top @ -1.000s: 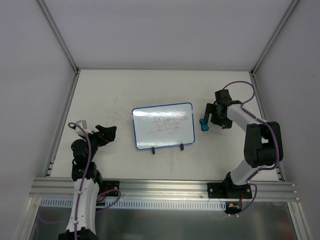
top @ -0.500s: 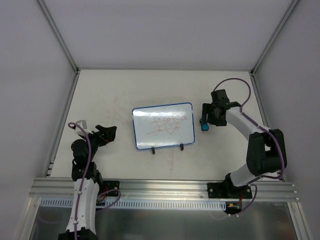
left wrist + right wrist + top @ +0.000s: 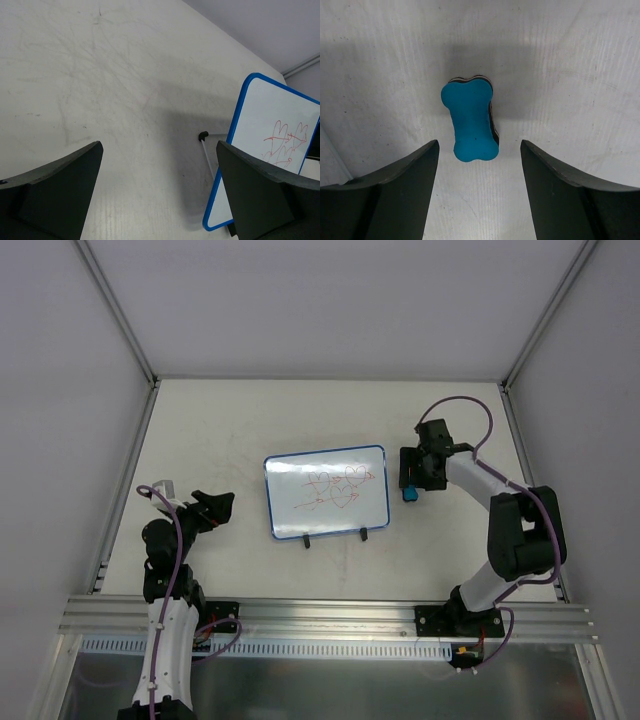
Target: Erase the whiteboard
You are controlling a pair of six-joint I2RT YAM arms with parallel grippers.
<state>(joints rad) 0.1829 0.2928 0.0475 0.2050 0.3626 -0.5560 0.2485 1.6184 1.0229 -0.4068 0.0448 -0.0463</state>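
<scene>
So here's where I'm at. The whiteboard (image 3: 325, 493) sits about mid-table (image 3: 230, 430), between my two arms, with its two little black feet (image 3: 307, 539) along the edge nearest me. It's got a thin blue frame, and the red hearts and arrows (image 3: 335, 490) are all over its middle, totally unwiped.

My right gripper (image 3: 478, 150) is down over the eraser (image 3: 470, 122), which is a blue bone-shaped block with a dark layer underneath. It lies flat on the table just to the right of the whiteboard, close to it but not touching. From the wrist camera the eraser is right between my two fingers, with a visible gap of bare table on each side. So the jaws are partly spread around it and I don't have hold of anything.

My left gripper (image 3: 159, 147) is over on the left side, well apart from the whiteboard, pointing toward it. Its jaws are spread wide with nothing between them but table. From that wrist view the board's near corner looks raised off the table, with a shadow under it.
</scene>
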